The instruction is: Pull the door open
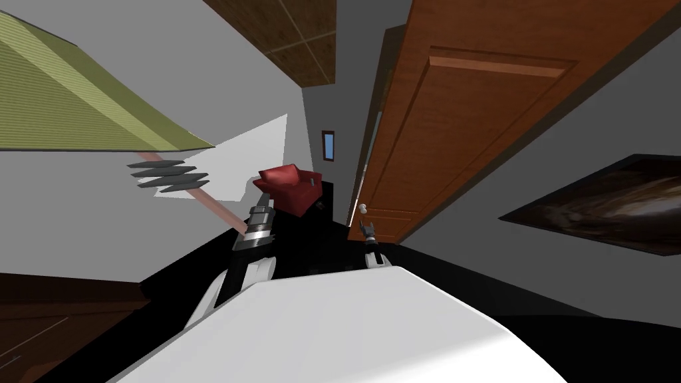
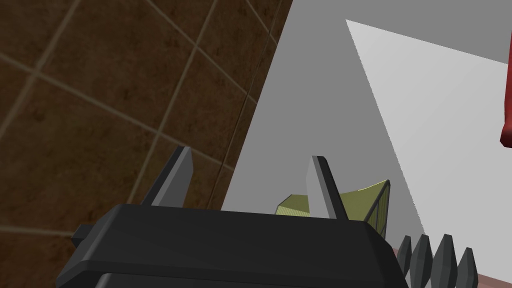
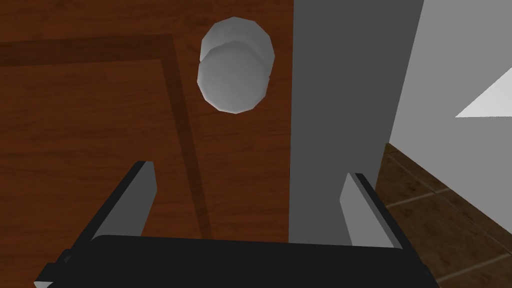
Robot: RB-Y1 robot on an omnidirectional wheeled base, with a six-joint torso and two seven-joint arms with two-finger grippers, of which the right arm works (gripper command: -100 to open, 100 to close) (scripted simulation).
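Just short of the pale knob (image 3: 235, 65) on the brown door (image 3: 90, 125), right gripper (image 3: 248, 172) fingers apart, empty; left gripper (image 2: 251, 155) likewise.

A red armchair (image 1: 287, 183), an olive-green shade (image 1: 66, 93) and a dark wall picture (image 1: 605, 203) are visible.

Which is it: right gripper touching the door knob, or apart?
Apart. Right wrist view: the right gripper stands open, fingertips short of the grey knob, brown door showing between them.

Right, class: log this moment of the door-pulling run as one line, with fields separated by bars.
right gripper: open, short of knob | door: brown, knob not yet grasped | left gripper: open, holds nothing
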